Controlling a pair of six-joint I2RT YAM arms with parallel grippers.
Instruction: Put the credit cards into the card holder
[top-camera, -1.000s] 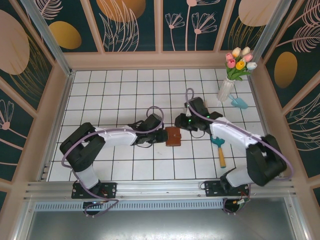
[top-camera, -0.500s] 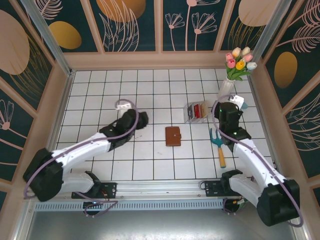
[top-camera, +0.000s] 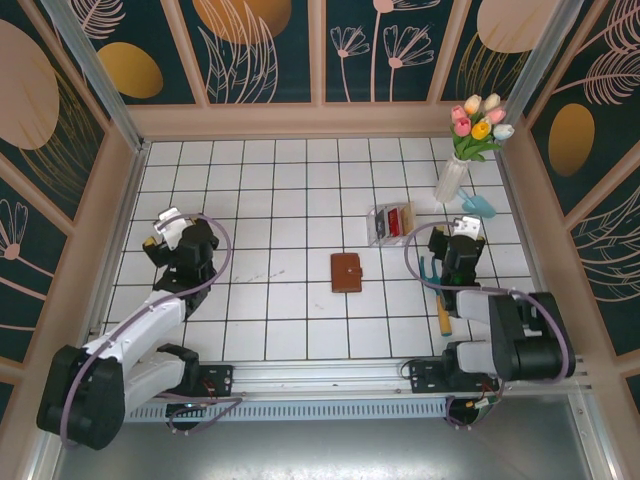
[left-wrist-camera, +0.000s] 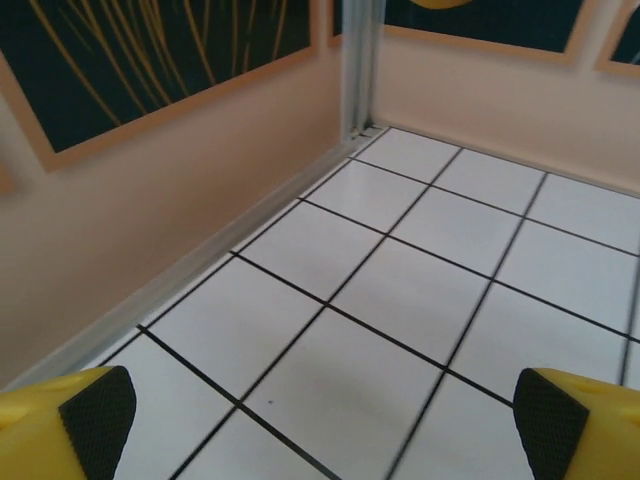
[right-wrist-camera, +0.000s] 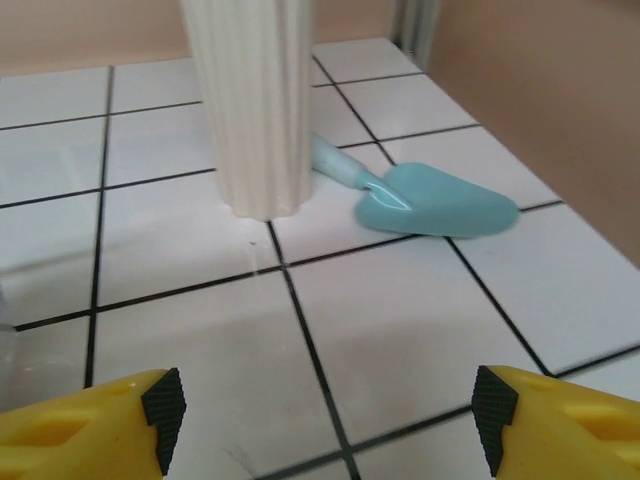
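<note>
White square tiles with dark seams cover the table (top-camera: 300, 190), which is boxed in by peach walls under dark floral panels. A second ago both grippers met over the card holder (top-camera: 346, 272) at the middle. Now each arm is folded back toward its own side, and the holder lies shut and flat on the same tile as before, with nothing touching it.

The left gripper (top-camera: 165, 224) sits near the left wall (left-wrist-camera: 150, 210). Its yellow, black-padded fingers (left-wrist-camera: 95, 415) are spread wide over bare tile with nothing between them. The left wrist view shows the wall's foot running to a metal corner post (left-wrist-camera: 360, 65).

The right gripper (top-camera: 466, 228) is also spread wide and holds nothing. It faces the ribbed white vase (right-wrist-camera: 255, 100) of tulips and the light blue trowel (right-wrist-camera: 430, 197) lying just beside the vase's foot, with the right wall close behind them. A garden fork (top-camera: 443, 318) with a wooden handle lies under that arm.

The clear tray (top-camera: 378, 226), hidden by the right arm a second ago, now shows up and right of the holder. The credit cards (top-camera: 396, 219) are in it, one of them red. Bare tiles lie between the holder and the left gripper, and the far rows toward the back wall are also free. On the right the tray, vase, trowel and fork crowd the space.
</note>
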